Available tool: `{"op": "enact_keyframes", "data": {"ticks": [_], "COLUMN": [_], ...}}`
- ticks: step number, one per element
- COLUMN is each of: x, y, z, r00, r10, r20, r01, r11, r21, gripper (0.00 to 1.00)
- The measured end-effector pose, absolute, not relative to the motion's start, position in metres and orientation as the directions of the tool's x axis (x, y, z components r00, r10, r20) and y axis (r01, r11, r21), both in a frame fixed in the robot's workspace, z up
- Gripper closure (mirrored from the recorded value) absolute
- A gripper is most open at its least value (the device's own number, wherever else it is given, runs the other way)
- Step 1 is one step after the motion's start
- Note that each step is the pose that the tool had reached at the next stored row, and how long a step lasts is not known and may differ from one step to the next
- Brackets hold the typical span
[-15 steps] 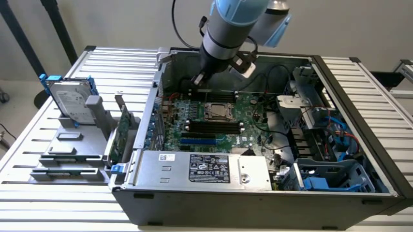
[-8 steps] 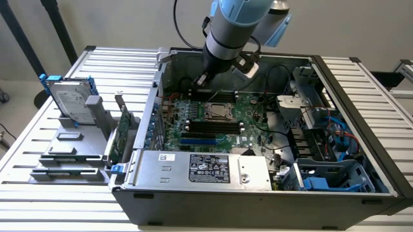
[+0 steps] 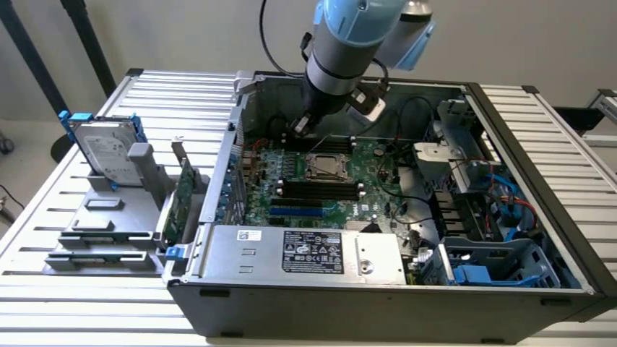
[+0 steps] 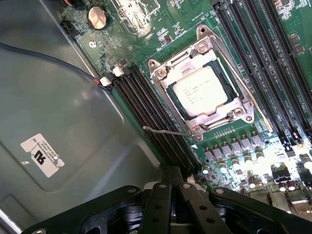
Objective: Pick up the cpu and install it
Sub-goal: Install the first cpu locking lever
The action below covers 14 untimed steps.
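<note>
The cpu (image 4: 201, 92) is lying in its socket (image 4: 161, 73); the empty hand (image 4: 171, 176), closed together, is hovering beside it, lever (image 4: 165, 130) perhaps unlatched.

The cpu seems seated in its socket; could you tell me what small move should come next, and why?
Probably lower the gripper onto the thin lever and press it down: the cpu lies inside its metal frame, the lever juts free beside it, and the shut jaws hold nothing.

Slatted metal table (image 3: 540, 123), evenly lit. Plain pale wall (image 3: 193, 36) behind table. Two dark slanted poles (image 3: 89, 43) past table's far corner. Pale floor (image 3: 19, 173) beside table.
</note>
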State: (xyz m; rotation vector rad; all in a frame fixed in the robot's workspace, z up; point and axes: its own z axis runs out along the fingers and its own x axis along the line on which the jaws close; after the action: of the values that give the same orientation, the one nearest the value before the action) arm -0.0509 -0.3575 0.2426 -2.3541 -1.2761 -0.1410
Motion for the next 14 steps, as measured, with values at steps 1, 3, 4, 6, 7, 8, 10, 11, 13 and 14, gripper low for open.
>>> {"op": "enact_keyframes", "data": {"ticks": [1,3,4,6,7,8,10,11,13,14], "x": [-0.051,-0.051,-0.051,-0.051,-0.051,-0.051,-0.051,-0.051,-0.051,-0.051], "y": [-0.358,-0.358,-0.358,-0.358,-0.358,-0.358,-0.358,-0.358,-0.358,-0.358], "z": [0.241,0.239,0.238,0.235,0.233,0.232,0.229,0.227,0.224,0.223], "r00": [0.565,0.565,0.565,0.565,0.565,0.565,0.565,0.565,0.564,0.564], "r10": [0.769,0.77,0.77,0.771,0.771,0.771,0.772,0.772,0.773,0.773], "r20": [0.298,0.296,0.295,0.293,0.293,0.293,0.292,0.291,0.29,0.29], "r01": [0.816,0.816,0.816,0.816,0.816,0.816,0.816,0.816,0.816,0.816], "r11": [-0.467,-0.468,-0.468,-0.469,-0.469,-0.469,-0.469,-0.469,-0.47,-0.47], "r21": [-0.342,-0.34,-0.34,-0.339,-0.339,-0.338,-0.338,-0.337,-0.337,-0.336], "gripper": [0.89,0.89,0.89,0.89,0.89,0.89,0.89,0.89,0.89,0.89]}}
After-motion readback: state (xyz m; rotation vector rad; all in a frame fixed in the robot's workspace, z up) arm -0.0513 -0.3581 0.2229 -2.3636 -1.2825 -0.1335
